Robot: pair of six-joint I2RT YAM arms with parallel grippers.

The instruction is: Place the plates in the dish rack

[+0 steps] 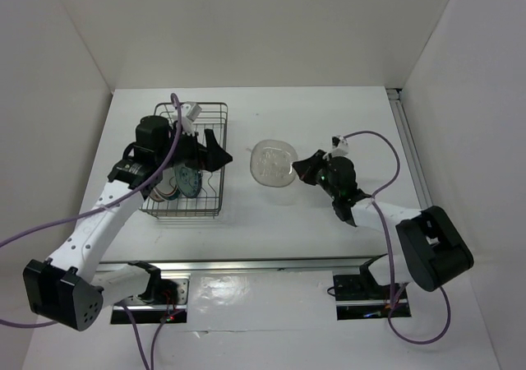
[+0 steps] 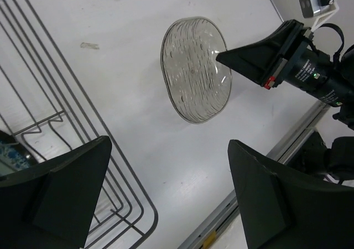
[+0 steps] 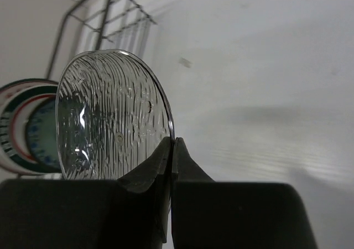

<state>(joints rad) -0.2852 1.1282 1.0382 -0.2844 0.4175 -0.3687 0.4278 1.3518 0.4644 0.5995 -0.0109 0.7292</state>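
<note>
Your right pincer [image 1: 296, 169] was clamped shut on the clear plate [image 1: 271, 163] by its rim, centre frame. The rack [image 1: 201, 104] lay just left of it; your left pincer [image 1: 218, 152] gaped empty at its right edge.

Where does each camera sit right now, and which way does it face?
Top external: above and behind the bases, looking down on the table; shows both arms, the dish rack at left and the clear plate at centre.
Left wrist: at the rack's right edge, facing the right arm; its open left fingers frame the view.
Right wrist: faces left toward the rack; its right fingers are shut on the plate's rim.
Shared: both wrist views show the clear plate and rack wires.
</note>
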